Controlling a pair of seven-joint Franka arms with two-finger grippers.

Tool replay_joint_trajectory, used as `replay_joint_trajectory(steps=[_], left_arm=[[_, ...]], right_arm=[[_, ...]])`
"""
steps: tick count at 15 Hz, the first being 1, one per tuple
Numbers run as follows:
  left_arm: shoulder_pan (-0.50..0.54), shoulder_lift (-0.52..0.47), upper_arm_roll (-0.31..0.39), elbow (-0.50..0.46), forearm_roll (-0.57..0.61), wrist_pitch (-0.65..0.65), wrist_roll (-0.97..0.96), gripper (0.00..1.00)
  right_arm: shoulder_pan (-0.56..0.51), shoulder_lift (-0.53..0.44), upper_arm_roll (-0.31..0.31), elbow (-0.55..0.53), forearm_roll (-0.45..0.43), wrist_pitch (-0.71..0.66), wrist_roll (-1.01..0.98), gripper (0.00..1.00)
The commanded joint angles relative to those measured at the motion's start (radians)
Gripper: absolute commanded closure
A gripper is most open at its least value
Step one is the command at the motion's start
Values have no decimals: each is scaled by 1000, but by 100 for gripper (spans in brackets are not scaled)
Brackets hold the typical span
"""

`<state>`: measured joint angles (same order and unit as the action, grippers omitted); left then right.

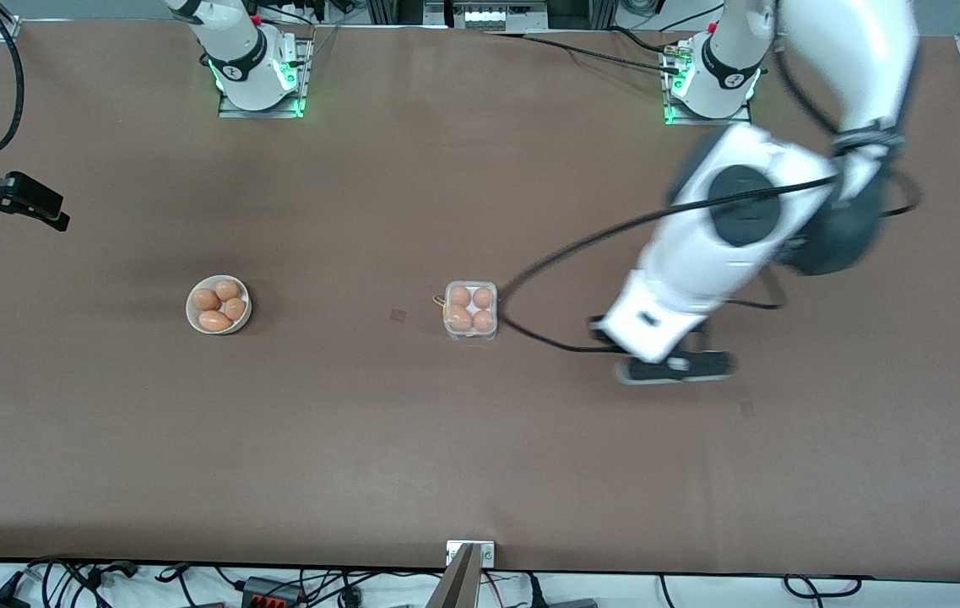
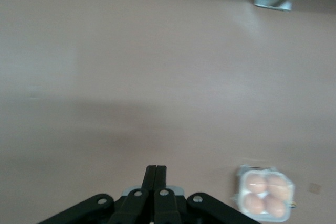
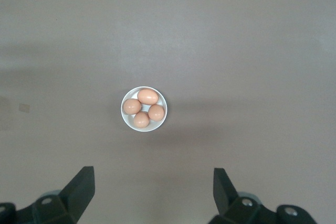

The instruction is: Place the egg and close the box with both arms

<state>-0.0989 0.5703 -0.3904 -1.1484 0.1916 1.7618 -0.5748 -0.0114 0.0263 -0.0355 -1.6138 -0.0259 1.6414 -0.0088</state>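
Note:
The box [image 1: 470, 310] stands mid-table with its clear lid down over several tan eggs; one egg [image 1: 461, 296] fills each round cell. The box [image 2: 265, 199] also shows in the left wrist view. My left gripper [image 2: 156, 167] is shut on nothing and hangs over bare table, off the box toward the left arm's end [image 1: 674, 366]. My right gripper [image 3: 155, 171] is open and empty, high over the table with the white bowl below it. In the front view the right gripper [image 1: 40, 205] sits at the right arm's end of the table.
A round white bowl [image 1: 192, 314] with several more eggs stands toward the right arm's end, level with the box; the bowl [image 3: 126, 118] also shows in the right wrist view. A black cable [image 1: 564, 245] loops from the left arm down close beside the box.

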Motion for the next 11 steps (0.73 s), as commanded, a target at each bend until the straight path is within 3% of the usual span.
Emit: replay_joint_trajectory(steps=[1, 5, 11], left_arm=[[80, -104, -13, -70, -43, -62, 50, 100], [174, -205, -13, -80, -98, -139, 58, 99], [261, -262, -13, -105, -120, -206, 174, 100]], right_arm=[[-2, -26, 0, -18, 4, -8, 1, 0], [-2, -23, 0, -21, 1, 3, -4, 0], [4, -17, 2, -20, 3, 1, -5, 0]])
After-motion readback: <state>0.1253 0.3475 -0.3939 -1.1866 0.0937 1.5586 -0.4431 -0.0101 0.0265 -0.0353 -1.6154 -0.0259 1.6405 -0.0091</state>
